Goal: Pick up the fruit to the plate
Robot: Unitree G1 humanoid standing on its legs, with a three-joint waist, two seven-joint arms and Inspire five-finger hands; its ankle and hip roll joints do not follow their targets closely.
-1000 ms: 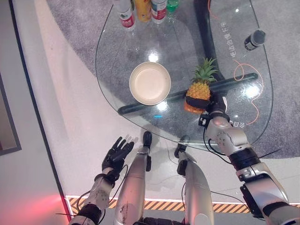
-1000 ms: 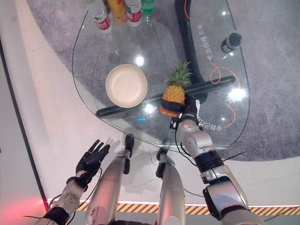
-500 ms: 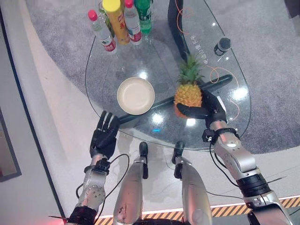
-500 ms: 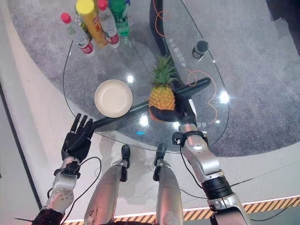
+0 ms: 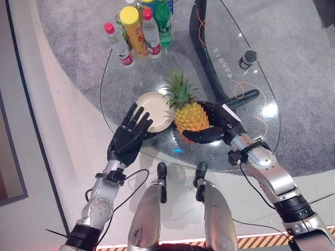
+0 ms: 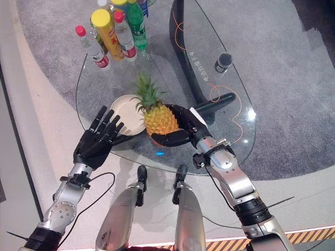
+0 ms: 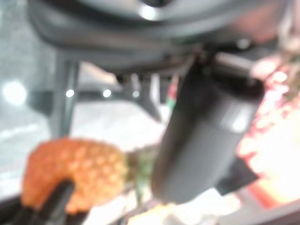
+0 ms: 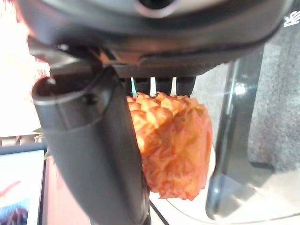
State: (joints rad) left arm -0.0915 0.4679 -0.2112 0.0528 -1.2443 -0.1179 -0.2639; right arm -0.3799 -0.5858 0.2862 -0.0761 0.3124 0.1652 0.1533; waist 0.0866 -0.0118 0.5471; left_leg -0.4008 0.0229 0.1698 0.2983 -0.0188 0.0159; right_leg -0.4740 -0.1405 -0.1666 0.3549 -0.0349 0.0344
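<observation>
From the left eye view, I see my right hand (image 5: 217, 123) wrapped around a pineapple (image 5: 191, 115), fingers and thumb curled about its body, holding it just beside the cream plate (image 5: 152, 107) on the glass table (image 5: 251, 130). The plate holds nothing. My left hand (image 5: 130, 135) hovers at the plate's near edge with fingers spread straight. A cluster of bottles (image 5: 137, 30) stands at the table's far end, and a small dark cylinder (image 5: 247, 57) sits apart on the right.

The right eye view shows the pineapple's leafy crown (image 6: 146, 89) overlapping the plate's rim.

In the left wrist view, the pineapple shows blurred beyond my left thumb (image 7: 206, 136).

In the right wrist view, my right thumb (image 8: 93, 154) presses against the fruit's orange skin.
</observation>
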